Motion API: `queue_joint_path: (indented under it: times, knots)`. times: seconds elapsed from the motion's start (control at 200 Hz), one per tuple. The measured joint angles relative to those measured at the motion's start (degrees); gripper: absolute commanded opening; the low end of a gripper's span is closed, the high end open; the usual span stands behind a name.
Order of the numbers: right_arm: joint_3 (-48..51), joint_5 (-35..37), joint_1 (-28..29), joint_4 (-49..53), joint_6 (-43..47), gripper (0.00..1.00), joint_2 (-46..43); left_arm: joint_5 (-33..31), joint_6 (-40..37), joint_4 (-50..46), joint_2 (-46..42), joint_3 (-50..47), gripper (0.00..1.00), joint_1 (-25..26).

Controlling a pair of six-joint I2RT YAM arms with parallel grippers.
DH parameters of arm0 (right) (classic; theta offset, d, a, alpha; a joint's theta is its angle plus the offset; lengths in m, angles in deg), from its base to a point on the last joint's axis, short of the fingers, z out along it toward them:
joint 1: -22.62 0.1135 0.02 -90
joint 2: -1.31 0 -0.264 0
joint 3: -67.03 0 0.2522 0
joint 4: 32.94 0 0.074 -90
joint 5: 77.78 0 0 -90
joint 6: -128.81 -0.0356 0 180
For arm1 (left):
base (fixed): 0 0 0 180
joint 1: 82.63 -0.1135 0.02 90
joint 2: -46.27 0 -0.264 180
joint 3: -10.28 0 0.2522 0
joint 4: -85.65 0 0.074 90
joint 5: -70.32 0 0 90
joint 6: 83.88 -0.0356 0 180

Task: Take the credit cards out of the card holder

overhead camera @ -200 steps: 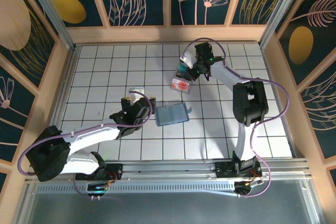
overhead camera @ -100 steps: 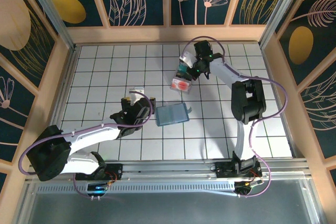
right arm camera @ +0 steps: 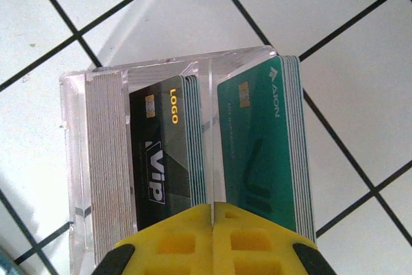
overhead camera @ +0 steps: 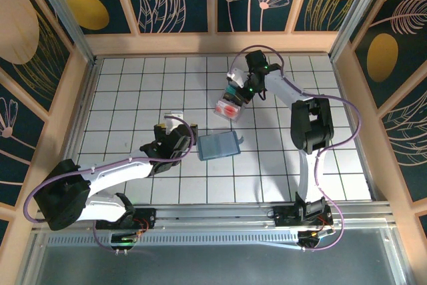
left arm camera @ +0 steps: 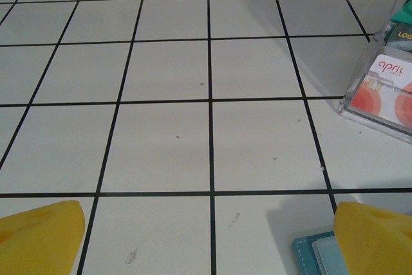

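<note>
Plainly the right pincer is closed tight. Its two yellow tips are pressed together at the near rim of a clear box, in line with the wall between the middle and right slots. I cannot tell whether something thin is pinched there. My guess is that it sits at the box either to slot a card in or to steady the box.

The left pincer gapes wide and holds nothing. It is low over the tiled counter, with one tip just beside a corner of the card holder. That looks like a waiting pose, ready to pin down or lift the blue wallet.

The clear box stands beyond the wallet, apart from it, and has three slots. The left slot holds a whitish stack seen edge-on. The middle one has a black card with teal ones behind it. The right one holds green credit cards. From the left wrist, a white card with red circles shows through the box's front.

The card holder lies flat between the arms. A paler strip shows at its corner, but I cannot tell whether any cards remain inside.
</note>
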Motion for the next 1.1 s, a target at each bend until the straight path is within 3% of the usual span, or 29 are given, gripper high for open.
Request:
queue_joint_path:
  times: [0.716,0.891,1.101]
  knots:
    - [-5.4,3.5,0.0,5.7,-3.3,0.0,1.1,0.0,-0.7,0.0,0.0,0.0,0.99,0.0]
    - [-5.7,3.9,0.0,6.7,-3.4,0.05,2.2,0.0,-0.9,0.0,0.0,0.0,0.99,0.0]
    - [-5.7,3.9,0.0,7.1,-4.4,0.21,2.7,0.0,-0.9,0.0,0.0,0.0,0.99,0.0]
